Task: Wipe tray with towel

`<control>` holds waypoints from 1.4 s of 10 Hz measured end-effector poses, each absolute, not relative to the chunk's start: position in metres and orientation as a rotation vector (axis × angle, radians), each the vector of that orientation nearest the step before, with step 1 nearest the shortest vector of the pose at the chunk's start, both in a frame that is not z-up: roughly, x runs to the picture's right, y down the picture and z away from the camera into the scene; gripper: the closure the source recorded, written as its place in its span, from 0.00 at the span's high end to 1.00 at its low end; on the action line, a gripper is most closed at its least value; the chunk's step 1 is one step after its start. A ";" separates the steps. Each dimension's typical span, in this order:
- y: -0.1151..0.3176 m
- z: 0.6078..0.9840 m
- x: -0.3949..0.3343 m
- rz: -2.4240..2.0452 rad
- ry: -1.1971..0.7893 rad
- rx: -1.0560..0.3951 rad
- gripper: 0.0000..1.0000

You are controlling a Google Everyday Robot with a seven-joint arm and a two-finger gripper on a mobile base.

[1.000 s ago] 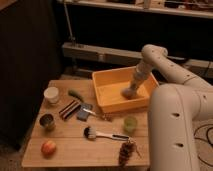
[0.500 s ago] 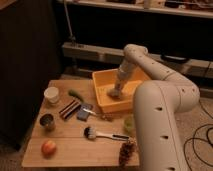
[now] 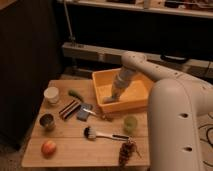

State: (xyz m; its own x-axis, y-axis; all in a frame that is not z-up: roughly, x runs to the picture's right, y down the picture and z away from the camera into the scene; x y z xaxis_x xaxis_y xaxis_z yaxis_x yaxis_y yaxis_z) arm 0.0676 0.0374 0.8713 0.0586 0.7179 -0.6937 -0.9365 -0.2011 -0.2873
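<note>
A yellow tray (image 3: 139, 102) sits at the back right of the wooden table (image 3: 70, 150). My white arm reaches down into it from the right. My gripper (image 3: 112, 97) is low in the tray's left part, holding a grey towel (image 3: 108, 100) in its shut fingers near the left wall. The towel is mostly hidden under the gripper.
On the table left of and in front of the tray: a white cup (image 3: 51, 94), a green pickle-like item (image 3: 75, 94), a striped block (image 3: 69, 108), a grey sponge (image 3: 85, 111), a metal can (image 3: 47, 121), an apple (image 3: 48, 148), a dish brush (image 3: 102, 134), a green cup (image 3: 130, 123), grapes (image 3: 127, 151). Shelving stands behind.
My gripper has swept from the tray's right side leftward across the floor to the left part, taking the towel along.
</note>
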 end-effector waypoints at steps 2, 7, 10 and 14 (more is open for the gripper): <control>0.041 0.869 0.092 1.597 0.346 -0.873 0.00; 0.003 0.889 0.180 1.747 0.425 -0.758 0.00; -0.029 0.904 0.195 1.827 0.443 -0.687 0.00; -0.045 0.925 0.164 1.825 0.457 -0.696 0.00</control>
State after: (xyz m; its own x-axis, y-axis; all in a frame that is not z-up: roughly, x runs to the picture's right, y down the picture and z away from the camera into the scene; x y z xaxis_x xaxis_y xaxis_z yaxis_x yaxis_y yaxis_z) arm 0.1641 -0.0446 0.9254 -0.2502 0.7125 -0.6556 -0.9375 -0.3475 -0.0199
